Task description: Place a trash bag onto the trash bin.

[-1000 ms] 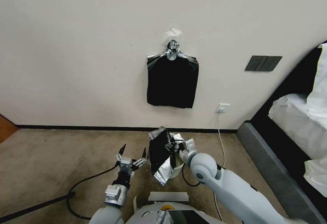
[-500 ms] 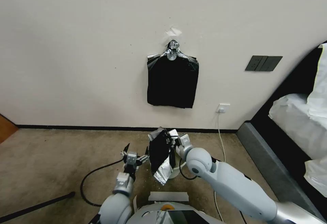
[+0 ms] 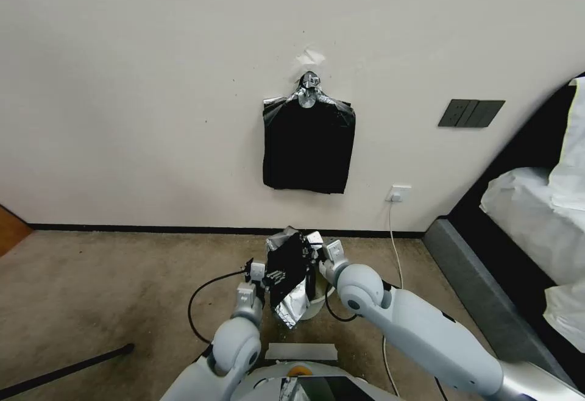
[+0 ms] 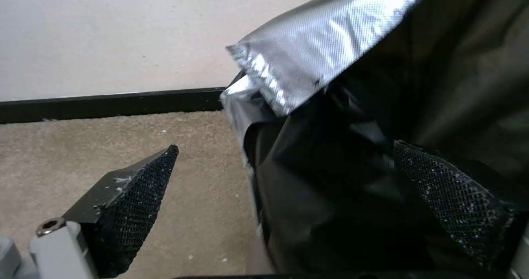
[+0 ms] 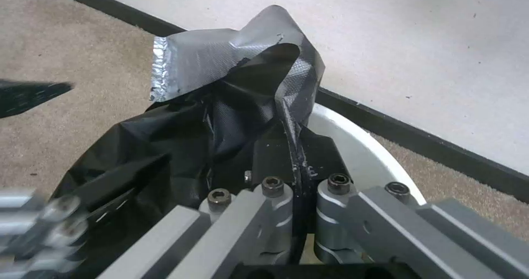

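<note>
Hanging above the small round cream-white plastic trash bin [image 3: 321,303] on the brown carpet [image 3: 109,291], the thin, glossy, crinkly black plastic trash bag [image 3: 286,270] is held between the two arms. On its left side the left gripper [image 3: 266,276] is set with its mesh-padded fingers [image 4: 132,213] spread wide, one on either side of the bag's edge. On the right, the right gripper [image 3: 312,261] is clamped on a fold of the bag over the bin's rim. A flat bundle of black bags [image 3: 308,145] is hung on the wall behind.
</note>
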Controlling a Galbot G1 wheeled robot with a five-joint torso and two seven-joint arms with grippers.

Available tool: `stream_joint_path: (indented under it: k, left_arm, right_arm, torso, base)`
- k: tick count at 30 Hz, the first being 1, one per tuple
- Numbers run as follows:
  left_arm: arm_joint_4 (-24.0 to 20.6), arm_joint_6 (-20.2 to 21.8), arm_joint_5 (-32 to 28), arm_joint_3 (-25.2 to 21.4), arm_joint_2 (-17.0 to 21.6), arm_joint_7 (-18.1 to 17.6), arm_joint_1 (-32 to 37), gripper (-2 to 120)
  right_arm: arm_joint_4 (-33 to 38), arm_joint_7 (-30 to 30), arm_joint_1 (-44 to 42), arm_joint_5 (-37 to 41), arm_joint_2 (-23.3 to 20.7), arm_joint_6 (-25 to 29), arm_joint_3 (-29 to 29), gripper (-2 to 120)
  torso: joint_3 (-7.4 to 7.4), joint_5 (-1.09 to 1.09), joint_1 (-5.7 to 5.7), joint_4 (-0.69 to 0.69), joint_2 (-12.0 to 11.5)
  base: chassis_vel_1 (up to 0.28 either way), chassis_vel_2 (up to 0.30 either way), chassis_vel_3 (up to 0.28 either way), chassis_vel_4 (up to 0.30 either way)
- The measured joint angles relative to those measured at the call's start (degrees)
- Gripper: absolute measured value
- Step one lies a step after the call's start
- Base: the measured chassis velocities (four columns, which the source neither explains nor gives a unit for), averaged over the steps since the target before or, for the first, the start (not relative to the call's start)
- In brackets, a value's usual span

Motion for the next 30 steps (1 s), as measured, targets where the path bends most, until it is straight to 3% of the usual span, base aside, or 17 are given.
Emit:
stream_joint_path:
  k: [5,15,20,22,30]
  left_arm:
    - [1.7,2.0,-3.3,0.8,0.1,-1.4,-2.5,94]
    - [5.2,12.0,-20.7,2.3,-2.5,-13.4,-8.9,69]
    - [6.3,12.9,-22.7,2.6,-3.3,-15.9,-9.8,59]
    - [6.6,13.0,-23.3,2.6,-3.6,-16.7,-10.1,47]
    - [6.6,12.5,-23.5,2.4,-3.4,-17.2,-10.0,22]
  right_arm:
    - [0.0,0.0,-0.6,-0.1,0.0,0.1,0.5,0]
    - [-0.1,0.0,0.0,-0.1,0.1,0.1,0.6,0]
    - [-0.2,0.0,-0.2,-0.1,0.0,0.2,0.7,0]
    - [-0.2,0.0,-0.3,-0.1,0.0,0.2,0.8,0]
    - [-0.5,-0.1,-0.4,-0.1,0.0,0.3,0.9,0]
  torso:
    - [0.00,0.00,0.00,0.00,0.0]
    - [0.00,0.00,0.00,0.00,0.0]
    - [0.00,0.00,0.00,0.00,0.0]
    - [-0.01,0.01,0.00,0.01,0.0]
    - [0.00,0.00,0.00,0.01,0.0]
  base:
    - [0.000,0.000,0.000,0.000]
    - [0.000,0.000,0.000,0.000]
    - [0.000,0.000,0.000,0.000]
    - [0.000,0.000,0.000,0.000]
    - [0.000,0.000,0.000,0.000]
